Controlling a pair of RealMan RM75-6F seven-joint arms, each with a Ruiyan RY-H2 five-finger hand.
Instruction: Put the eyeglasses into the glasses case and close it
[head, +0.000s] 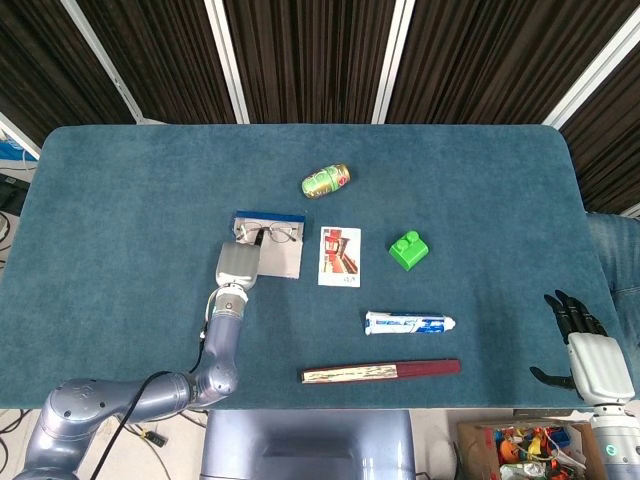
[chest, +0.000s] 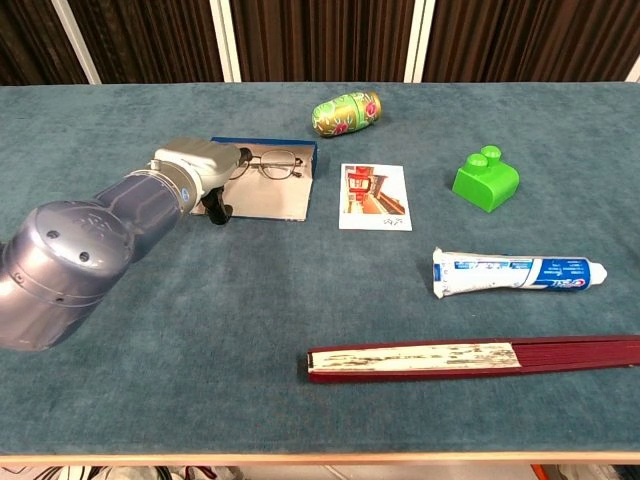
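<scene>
The glasses case (head: 280, 258) lies open and flat on the blue table cloth, a silver-grey inside with a blue far rim (chest: 300, 146). The thin-framed eyeglasses (head: 272, 235) lie on its far half, also seen in the chest view (chest: 270, 165). My left hand (head: 238, 265) hovers over the case's left end, back upward, right beside the left lens. A dark finger (chest: 215, 207) hangs down at the case's near-left edge; another shows at the far side of the palm, beside the left lens. My right hand (head: 582, 343) rests off the table's right front corner, fingers apart and empty.
A photo card (head: 339, 256) lies just right of the case. Behind it is a green patterned egg-shaped tin (head: 326, 181); a green block (head: 408, 249) sits further right. A toothpaste tube (head: 408, 323) and a folded red fan (head: 380, 372) lie toward the front.
</scene>
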